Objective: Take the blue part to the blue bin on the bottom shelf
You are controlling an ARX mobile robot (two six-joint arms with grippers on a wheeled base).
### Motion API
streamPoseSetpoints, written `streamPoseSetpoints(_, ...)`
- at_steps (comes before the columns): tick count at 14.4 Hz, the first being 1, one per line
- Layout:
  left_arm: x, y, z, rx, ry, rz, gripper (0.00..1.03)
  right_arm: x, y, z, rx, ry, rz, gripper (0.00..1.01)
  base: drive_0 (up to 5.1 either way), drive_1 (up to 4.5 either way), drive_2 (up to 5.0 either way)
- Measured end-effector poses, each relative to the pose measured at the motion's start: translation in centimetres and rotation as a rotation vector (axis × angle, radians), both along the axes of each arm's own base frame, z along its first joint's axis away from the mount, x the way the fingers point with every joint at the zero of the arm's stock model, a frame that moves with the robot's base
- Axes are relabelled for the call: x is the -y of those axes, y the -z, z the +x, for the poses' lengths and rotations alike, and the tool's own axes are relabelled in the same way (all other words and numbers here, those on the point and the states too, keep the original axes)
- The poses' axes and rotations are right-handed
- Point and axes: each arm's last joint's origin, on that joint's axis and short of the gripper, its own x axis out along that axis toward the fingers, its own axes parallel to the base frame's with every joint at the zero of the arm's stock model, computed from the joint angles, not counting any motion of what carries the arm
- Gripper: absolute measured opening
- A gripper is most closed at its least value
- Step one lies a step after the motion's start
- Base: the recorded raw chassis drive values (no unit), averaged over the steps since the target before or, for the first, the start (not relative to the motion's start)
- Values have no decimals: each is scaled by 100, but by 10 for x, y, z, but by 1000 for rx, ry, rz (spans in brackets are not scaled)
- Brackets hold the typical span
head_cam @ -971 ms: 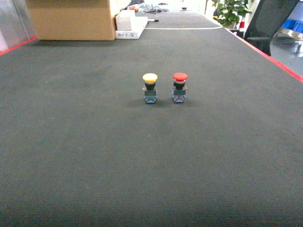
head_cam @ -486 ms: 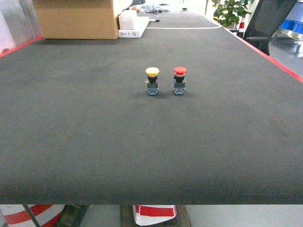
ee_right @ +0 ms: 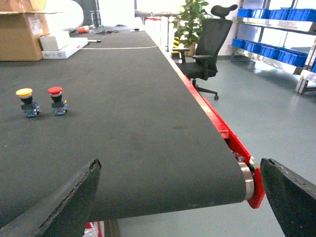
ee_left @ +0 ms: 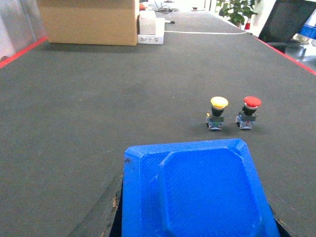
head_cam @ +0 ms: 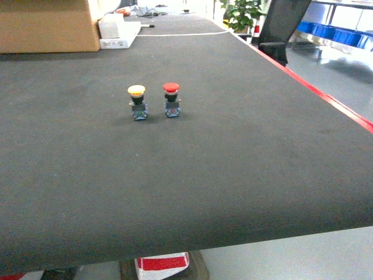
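A bright blue plastic part, flat and ridged with cut corners, fills the left gripper's view just in front of two push buttons, one yellow, one red, on the dark belt; I cannot tell how it is held. The right gripper is spread wide, holding nothing.

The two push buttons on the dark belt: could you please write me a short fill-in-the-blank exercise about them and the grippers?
1. The button left of the red-capped button has a ____ cap.
2. The left gripper holds a ____ part.
3. The right gripper's fingers stand ____ with nothing between them.
4. The office chair is ____ in colour.

Missing words: yellow; blue; open; black
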Motion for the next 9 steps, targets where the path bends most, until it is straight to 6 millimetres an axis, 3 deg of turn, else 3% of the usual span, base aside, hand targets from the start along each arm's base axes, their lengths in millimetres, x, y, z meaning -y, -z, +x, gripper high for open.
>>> streamPoseSetpoints(9, 0, 0, 0, 0, 0, 0, 44, 0, 0, 0, 0, 0, 0, 98, -164, -164, -164)
